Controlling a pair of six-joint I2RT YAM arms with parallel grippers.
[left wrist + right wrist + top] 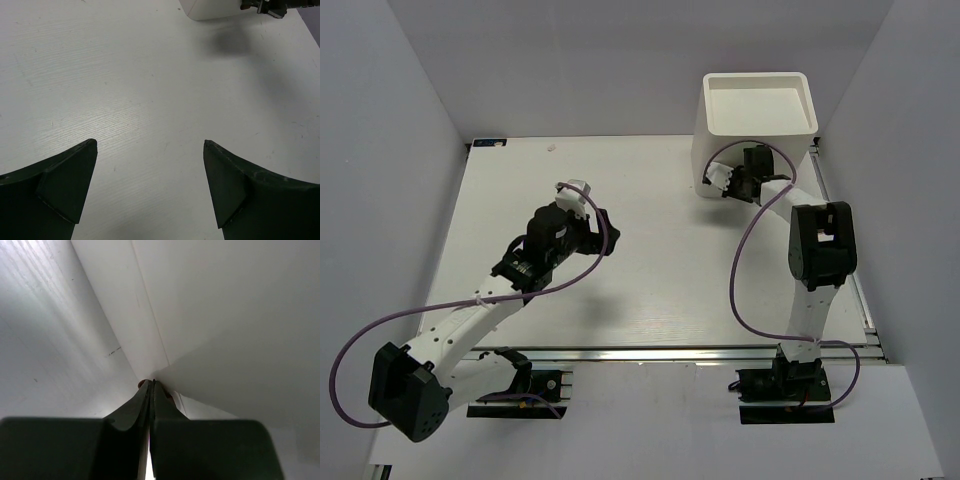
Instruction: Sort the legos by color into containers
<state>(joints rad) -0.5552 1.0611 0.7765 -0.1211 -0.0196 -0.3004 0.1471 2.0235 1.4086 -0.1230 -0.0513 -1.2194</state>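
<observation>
Hovering over the table (650,270), the left gripper (150,165) is spread wide, holding nothing. No legos show anywhere. At far right, the right gripper (152,386) is pressed together against the white unit's (708,125) lower front, by a brownish nub (142,385). A poor hold there could slip, or drag the whole unit.

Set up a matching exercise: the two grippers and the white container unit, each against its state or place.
1. left gripper
2. right gripper
3. white container unit

A. stands at the far right of the table, top open
B. shut, tips against the unit's side
C. wide open over bare tabletop

Pairs: 1-C, 2-B, 3-A
</observation>
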